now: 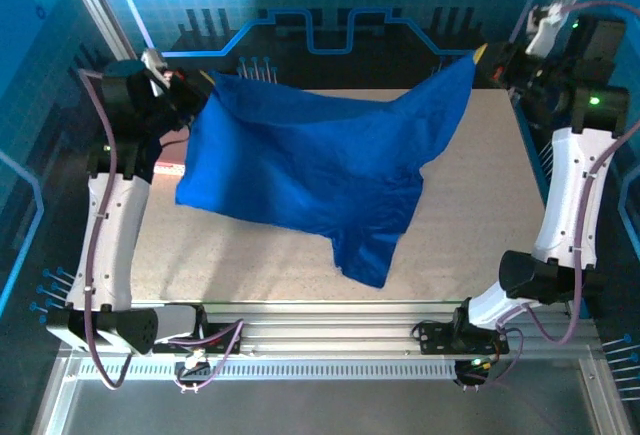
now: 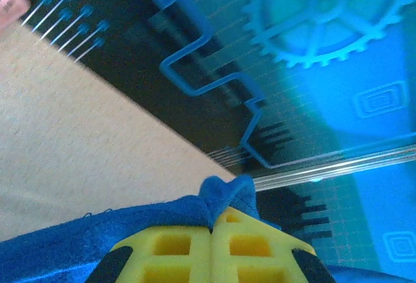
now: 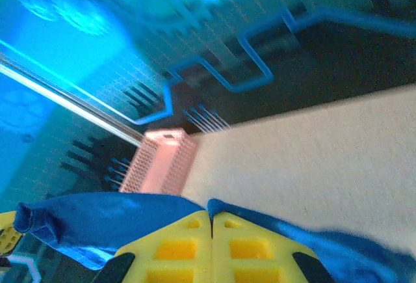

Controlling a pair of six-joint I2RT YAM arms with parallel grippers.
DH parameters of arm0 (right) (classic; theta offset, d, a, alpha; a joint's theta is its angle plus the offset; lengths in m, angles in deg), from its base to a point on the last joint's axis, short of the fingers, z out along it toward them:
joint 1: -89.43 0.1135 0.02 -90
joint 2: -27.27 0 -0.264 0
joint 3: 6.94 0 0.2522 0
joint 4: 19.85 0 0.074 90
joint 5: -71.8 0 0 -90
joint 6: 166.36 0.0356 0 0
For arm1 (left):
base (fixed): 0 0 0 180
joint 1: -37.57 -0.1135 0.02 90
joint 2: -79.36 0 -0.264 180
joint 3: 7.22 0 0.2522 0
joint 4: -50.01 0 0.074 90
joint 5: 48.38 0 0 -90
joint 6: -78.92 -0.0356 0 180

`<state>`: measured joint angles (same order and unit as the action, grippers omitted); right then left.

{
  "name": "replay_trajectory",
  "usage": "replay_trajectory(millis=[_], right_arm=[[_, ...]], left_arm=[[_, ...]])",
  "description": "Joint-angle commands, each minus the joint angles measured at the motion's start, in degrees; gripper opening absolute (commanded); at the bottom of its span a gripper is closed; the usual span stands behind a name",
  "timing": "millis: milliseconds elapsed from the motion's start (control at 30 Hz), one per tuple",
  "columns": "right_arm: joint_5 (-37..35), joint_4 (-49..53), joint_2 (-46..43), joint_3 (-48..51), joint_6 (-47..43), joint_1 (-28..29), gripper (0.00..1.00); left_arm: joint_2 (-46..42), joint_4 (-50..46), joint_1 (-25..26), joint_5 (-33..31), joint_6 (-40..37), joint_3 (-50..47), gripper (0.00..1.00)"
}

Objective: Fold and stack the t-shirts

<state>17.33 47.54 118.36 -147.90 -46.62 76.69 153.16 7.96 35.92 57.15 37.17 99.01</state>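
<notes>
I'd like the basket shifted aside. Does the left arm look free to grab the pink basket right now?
Probably not: the left gripper is shut on the t-shirt, so it must release first, though the pink basket sits close to it.

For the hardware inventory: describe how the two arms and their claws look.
The left arm and right arm have white shells, black joints and purplish cables looping alongside. A green light glows on the right arm. The left claw and right claw have yellow fingers with rectangular recesses and black patches.
</notes>
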Motion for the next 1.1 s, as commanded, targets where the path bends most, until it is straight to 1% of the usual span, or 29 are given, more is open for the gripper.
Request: replay_trajectory(millis=[0,67,167,267,433,633,800,933,1067], right_arm=[[5.04,-1.94,4.04,-10.24,6.90,-1.88,0.00],[6.17,-3.56,5.63,-14.98,9.76,-2.62,0.00],[7.54,-6.46,6.46,-18.61,13.71,-3.75,0.00],[8.28,-8.48,5.55,-18.97,15.88,-4.54,0.00],[9.44,-8.30,3.01,-18.02,15.97,-5.23,0.00],[12.12,-11.80,-0.34,-16.50,20.38,-9.59,0.00],[14.10,-17.61,-1.10,-17.35,26.77,-12.49,0.00],[15.15,-21.25,-0.33,-20.92,31.10,-12.93,0.00],[15.24,-24.42,0.05,-24.50,35.00,-13.17,0.00]], left_arm=[[2.14,4.98,-1.33,3.07,-2.88,5.94,0.00],[2.90,5.81,-1.99,3.44,-2.77,8.22,0.00],[2.63,7.76,-2.64,4.02,-2.31,8.78,0.00],[1.60,9.77,-2.66,4.92,-1.43,6.80,0.00],[-1.98,13.27,-2.73,6.02,0.49,-0.38,0.00],[-6.92,15.42,-2.66,8.53,2.26,-6.41,0.00],[-11.35,15.58,-2.66,8.60,2.00,-7.23,0.00],[-13.32,18.71,-2.59,10.58,3.54,-7.27,0.00],[-15.10,20.99,-2.57,11.09,3.40,-6.78,0.00]])
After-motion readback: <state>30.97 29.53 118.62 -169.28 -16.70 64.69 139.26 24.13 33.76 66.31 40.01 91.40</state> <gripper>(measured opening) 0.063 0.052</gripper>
